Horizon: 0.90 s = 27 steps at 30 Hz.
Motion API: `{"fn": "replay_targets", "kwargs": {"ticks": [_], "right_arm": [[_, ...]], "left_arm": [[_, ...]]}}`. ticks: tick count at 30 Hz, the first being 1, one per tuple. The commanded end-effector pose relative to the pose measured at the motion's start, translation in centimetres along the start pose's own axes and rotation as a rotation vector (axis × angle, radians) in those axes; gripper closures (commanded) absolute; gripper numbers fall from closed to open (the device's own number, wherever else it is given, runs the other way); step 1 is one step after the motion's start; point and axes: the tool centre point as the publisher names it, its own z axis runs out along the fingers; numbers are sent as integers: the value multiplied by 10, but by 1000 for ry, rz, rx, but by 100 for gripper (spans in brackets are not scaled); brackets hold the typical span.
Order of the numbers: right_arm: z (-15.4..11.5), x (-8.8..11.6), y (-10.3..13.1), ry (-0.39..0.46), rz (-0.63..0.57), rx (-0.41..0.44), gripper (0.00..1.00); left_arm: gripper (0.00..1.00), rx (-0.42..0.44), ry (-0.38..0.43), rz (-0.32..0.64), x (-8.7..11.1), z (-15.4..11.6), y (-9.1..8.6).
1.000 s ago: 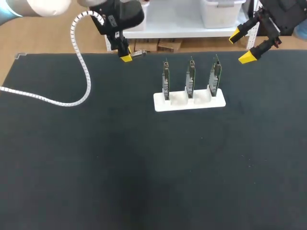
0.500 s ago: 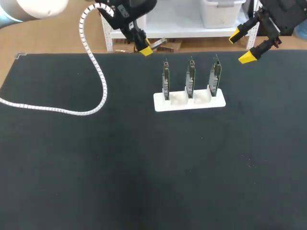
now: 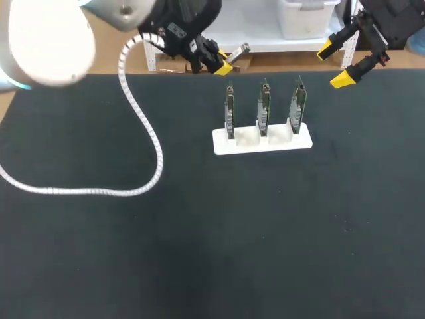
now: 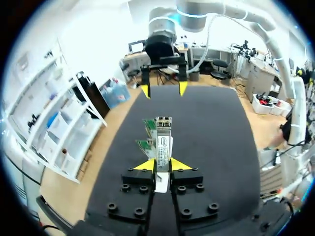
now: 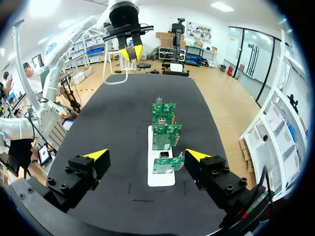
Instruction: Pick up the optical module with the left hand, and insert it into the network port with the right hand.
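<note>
Left gripper (image 3: 222,67): is hanging over the far edge of the table (image 3: 199,232), just left of the board holder (image 3: 262,141), and is gripping the optical module (image 3: 240,50) from both sides with its yellow tips.
Optical module: is sticking out past the left fingertips as a slim silver bar, pointing right and far, in the air and apart from the boards; from the left wrist (image 4: 163,141) it is lying straight along the fingers of the gripper (image 4: 162,165).
Right gripper (image 3: 335,64): is hovering at the far right edge of the table, right of the holder, with its fingers spread wide and holding nothing; from its own wrist (image 5: 146,155) the holder is lying ahead between the two tips.
Board holder: is sitting right of centre on the far half, white, carrying three circuit boards (image 3: 264,106) upright in a row.
Coiled cable (image 3: 143,126): is trailing white from the left arm in a loop across the left side of the table.
</note>
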Motion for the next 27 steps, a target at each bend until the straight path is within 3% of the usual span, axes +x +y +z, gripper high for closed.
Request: {"fn": "replay_targets", "kwargs": {"ticks": [1, 7, 17, 24, 27], "right_arm": [[0, 0, 2, 1, 0, 5, 0], [0, 0, 2, 1, 0, 5, 0], [0, 0, 2, 1, 0, 5, 0], [0, 0, 2, 1, 0, 5, 0], [0, 0, 2, 1, 0, 5, 0]], "left_arm": [[100, -147, -129, 19, -3, 13, -3], [100, -146, -256, 22, -8, 37, 8], [100, -134, -323, 32, -13, 53, 23], [100, -96, -419, 56, -24, 67, 33], [100, -69, -422, 83, -30, 72, 34]]}}
